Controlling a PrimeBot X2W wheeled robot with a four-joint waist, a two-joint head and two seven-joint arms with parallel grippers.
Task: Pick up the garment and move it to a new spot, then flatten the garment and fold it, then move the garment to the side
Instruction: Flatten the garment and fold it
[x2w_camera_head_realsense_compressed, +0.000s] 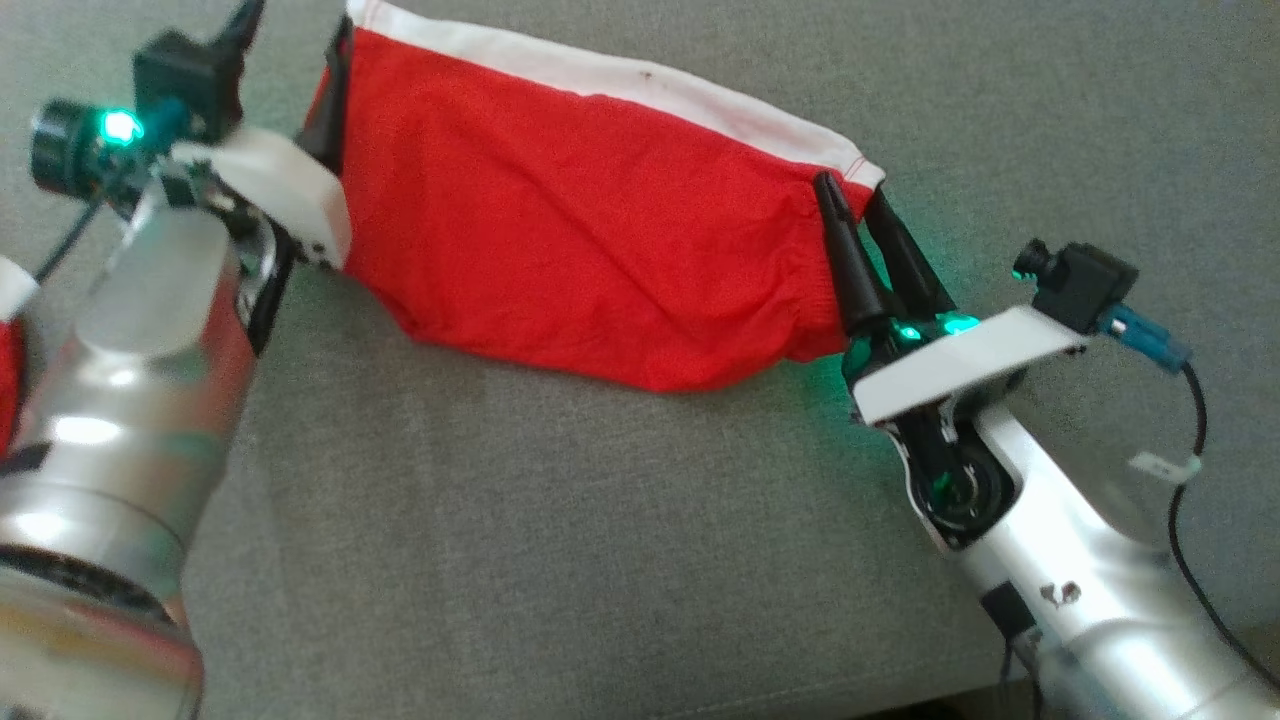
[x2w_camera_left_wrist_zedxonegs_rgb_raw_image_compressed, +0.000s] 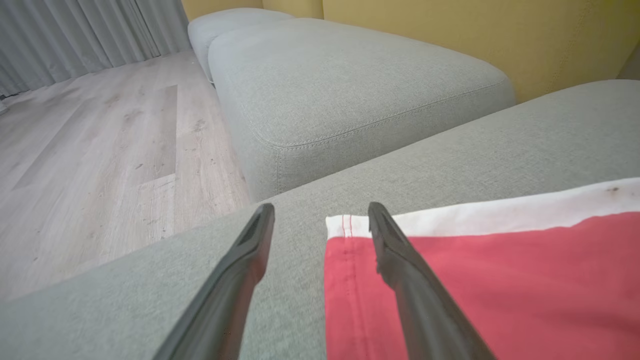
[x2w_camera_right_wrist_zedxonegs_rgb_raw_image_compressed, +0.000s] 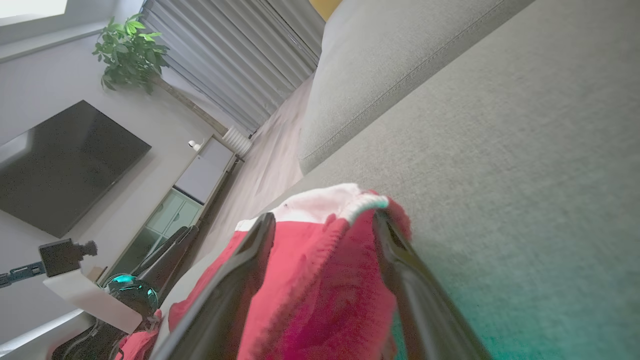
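The red garment (x2w_camera_head_realsense_compressed: 590, 250) is lying spread on the grey sofa cushion (x2w_camera_head_realsense_compressed: 560, 560). It is stretching from one claw to the other, and its white band (x2w_camera_head_realsense_compressed: 640, 85) is running along the edge near the fingertips of both.

The left claw (x2w_camera_left_wrist_zedxonegs_rgb_raw_image_compressed: 320, 212) is standing spread at one corner of the garment. One finger (x2w_camera_left_wrist_zedxonegs_rgb_raw_image_compressed: 400, 270) is reaching over the red cloth just inside the hem, the other is over bare cushion beside it, and nothing is being pinched.

The right claw (x2w_camera_right_wrist_zedxonegs_rgb_raw_image_compressed: 325, 220) is at the opposite end and is also spread. Bunched red cloth is sitting between its fingers, but they are not squeezing it.

Beyond the left claw a second grey cushion (x2w_camera_left_wrist_zedxonegs_rgb_raw_image_compressed: 350, 85) is showing, with wooden floor (x2w_camera_left_wrist_zedxonegs_rgb_raw_image_compressed: 100, 150) next to it.
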